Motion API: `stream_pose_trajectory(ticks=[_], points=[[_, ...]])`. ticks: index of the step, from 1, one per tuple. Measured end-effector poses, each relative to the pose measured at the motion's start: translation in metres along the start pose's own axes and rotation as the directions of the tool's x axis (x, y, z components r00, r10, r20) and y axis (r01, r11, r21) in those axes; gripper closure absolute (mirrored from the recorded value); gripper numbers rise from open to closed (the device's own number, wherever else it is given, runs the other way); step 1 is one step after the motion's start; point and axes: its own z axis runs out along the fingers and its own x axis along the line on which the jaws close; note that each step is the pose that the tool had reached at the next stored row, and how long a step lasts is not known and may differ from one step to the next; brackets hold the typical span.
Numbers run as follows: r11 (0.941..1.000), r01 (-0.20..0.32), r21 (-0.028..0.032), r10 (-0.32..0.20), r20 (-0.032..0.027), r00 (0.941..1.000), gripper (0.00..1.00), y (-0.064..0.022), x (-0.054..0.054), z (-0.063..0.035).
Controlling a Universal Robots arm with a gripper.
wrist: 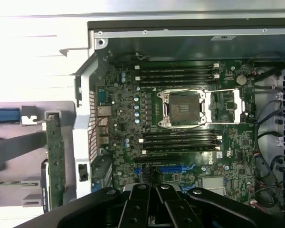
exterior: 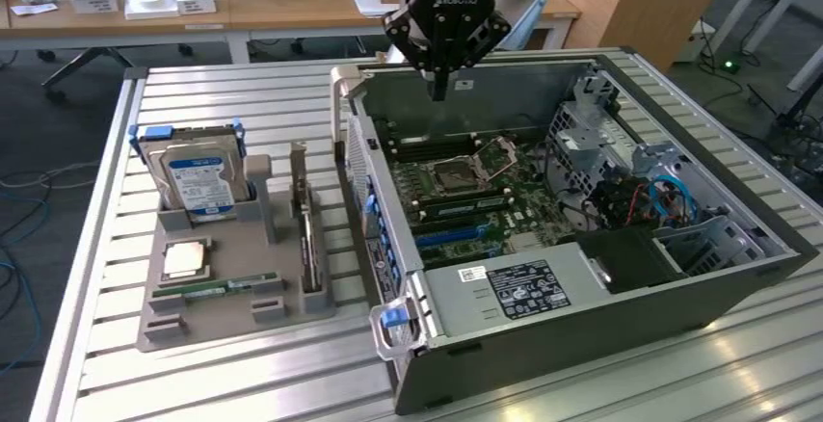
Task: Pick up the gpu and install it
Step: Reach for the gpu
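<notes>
Clearly, our claw [exterior: 440, 90] hung pressed together and empty over the open computer case [exterior: 579, 345], above the motherboard's [exterior: 476, 200] middle. The gpu [exterior: 305, 224] stood on edge in the grey holder [exterior: 212, 314] on the worktop [exterior: 231, 104], well apart toward the exterior view's left, its long axis running alongside the case wall. We could read nothing on the hard drive's [exterior: 199, 186] blue label or the power supply sticker [exterior: 525, 289].
</notes>
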Motion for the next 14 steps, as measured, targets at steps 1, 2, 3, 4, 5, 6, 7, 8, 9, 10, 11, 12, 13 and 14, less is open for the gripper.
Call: stream_pose_trajectory(ticks=[1, 2, 3, 4, 5, 6, 7, 8, 9, 10, 11, 12, 13, 14], points=[[1.0, 0.0, -0.0001, 0.0, 0.0, 1.0, 0.89, -0.0002, 0.003, -0.0001], [1.0, 0.0, -0.0001, 0.0, 0.0001, 1.0, 0.89, -0.0004, 0.006, -0.0001], [1.0, 0.0, -0.0001, 0.0, 0.0002, 1.0, 0.89, -0.0007, 0.01, -0.0002], [1.0, 0.0, -0.0001, 0.0, 0.0003, 1.0, 0.89, -0.0009, 0.013, -0.0003], [1.0, 0.0, 0.0, 0.0, 0.0004, 1.0, 0.89, -0.0012, 0.016, -0.0004], [1.0, 0.0, -0.0001, 0.0, 0.0005, 1.0, 0.89, -0.0014, 0.019, -0.0004], [1.0, 0.0, -0.0001, 0.0, 0.0006, 1.0, 0.89, -0.0016, 0.022, -0.0005], [1.0, -0.001, -0.0001, 0.001, 0.0006, 1.0, 0.89, -0.0018, 0.025, -0.0006], [1.0, -0.001, -0.0001, 0.001, 0.0006, 1.0, 0.89, -0.002, 0.027, -0.0006], [1.0, -0.001, 0.0, 0.001, 0.0006, 1.0, 0.89, -0.0022, 0.03, -0.0007], [1.0, -0.001, -0.0001, 0.001, 0.0008, 1.0, 0.89, -0.0024, 0.032, -0.0007], [1.0, -0.001, -0.0001, 0.001, 0.0008, 1.0, 0.89, -0.0025, 0.034, -0.0008], [1.0, -0.001, 0.0, 0.001, 0.0008, 1.0, 0.89, -0.0027, 0.037, -0.0009], [1.0, -0.001, -0.0001, 0.001, 0.0009, 1.0, 0.89, -0.0029, 0.039, -0.0009]])
